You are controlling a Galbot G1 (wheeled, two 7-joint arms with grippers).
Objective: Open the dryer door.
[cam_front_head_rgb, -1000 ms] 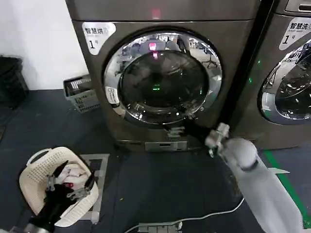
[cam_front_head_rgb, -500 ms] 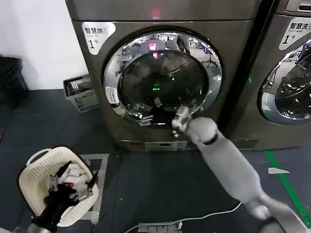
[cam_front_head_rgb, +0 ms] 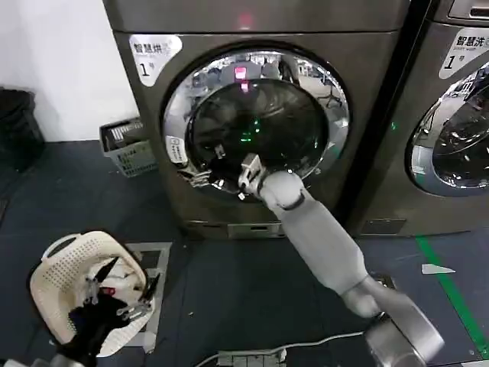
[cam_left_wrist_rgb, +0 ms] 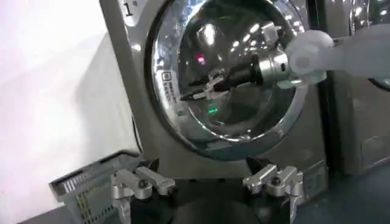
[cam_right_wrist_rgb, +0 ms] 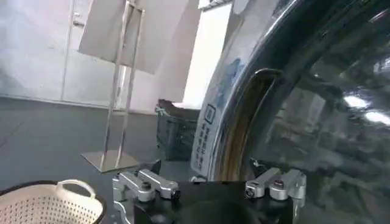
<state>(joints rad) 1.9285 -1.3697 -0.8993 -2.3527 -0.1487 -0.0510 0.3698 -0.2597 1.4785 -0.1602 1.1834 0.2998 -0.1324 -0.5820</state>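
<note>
The dryer door is a big round porthole with a chrome ring and dark glass, lying flat against the dryer front. My right gripper is open at the door's lower left rim, close to the small white sticker. The right wrist view puts its open jaws astride the ring's edge, with the sticker just ahead. The left wrist view shows that gripper in front of the door glass. My left gripper hangs open low at the left, over a basket.
A white laundry basket sits on the floor at lower left. A grey crate stands beside the dryer. A twin machine is on the right. A white cable crosses the floor in front.
My right arm has swung left and upward, from below the door's lower right to its lower left rim. The left gripper has barely shifted.
</note>
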